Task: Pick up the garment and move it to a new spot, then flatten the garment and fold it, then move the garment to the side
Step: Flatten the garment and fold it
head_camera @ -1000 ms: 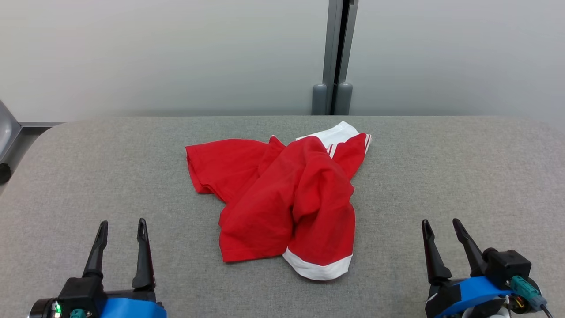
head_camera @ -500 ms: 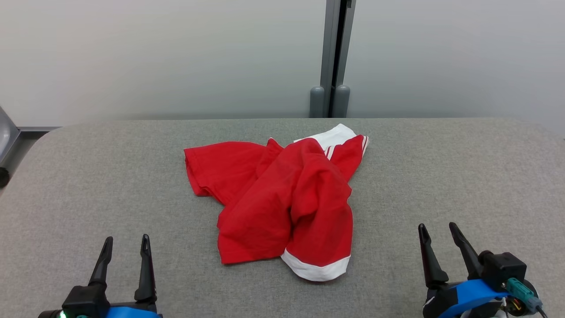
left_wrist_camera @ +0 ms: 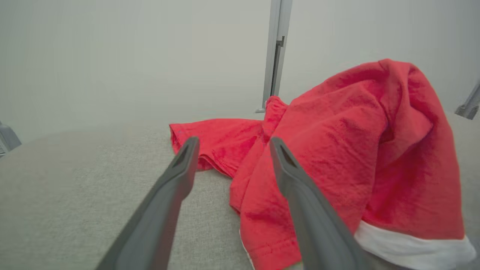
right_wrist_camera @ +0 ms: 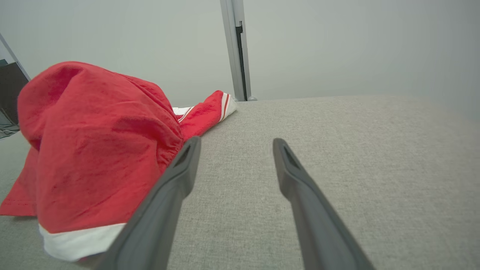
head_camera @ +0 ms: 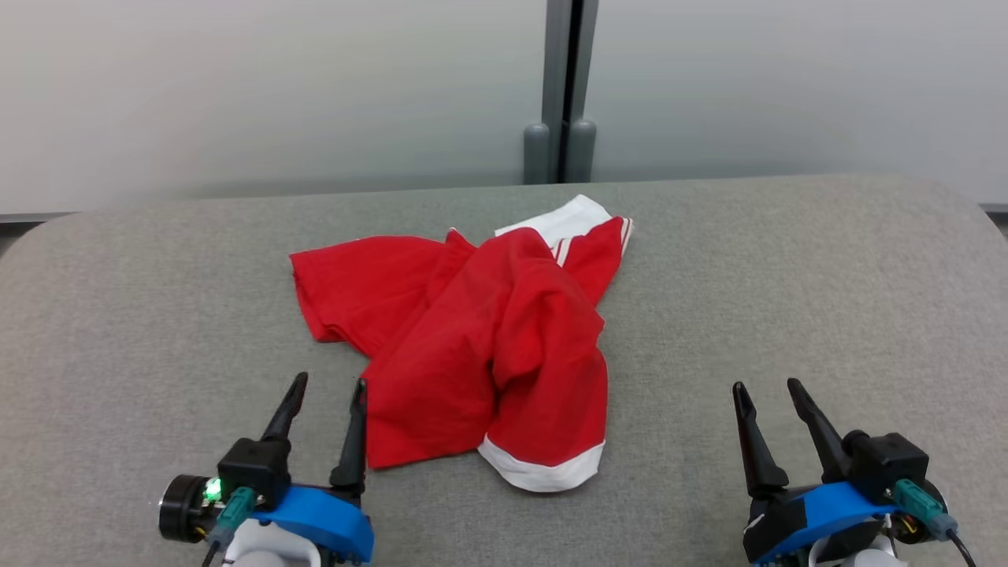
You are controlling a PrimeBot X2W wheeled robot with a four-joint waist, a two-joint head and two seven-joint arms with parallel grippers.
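since the earlier frames the left gripper point(head_camera: 331, 379) has been brought in toward the garment point(head_camera: 472, 346), and the head camera has been swung, so the whole scene is shifted leftward in that view. the garment, red with white trim, is left crumpled near the middle of the grey worktop point(head_camera: 787, 276). it is humped up at its centre, with one red part spread flat to the left and a white hem band point(head_camera: 543, 475) turned toward the robot. the left gripper is held just beside the garment's near left edge. its jaws are spread wide and nothing is gripped. in the left wrist view one finger is seen in front of the red cloth, but whether the cloth is touched cannot be told. the right gripper point(head_camera: 765, 384) is held well apart from the garment, to its right, over bare worktop, with its jaws also spread wide and empty. behind the worktop a pale wall point(head_camera: 236, 87) and a grey upright post point(head_camera: 561, 79) are seen.
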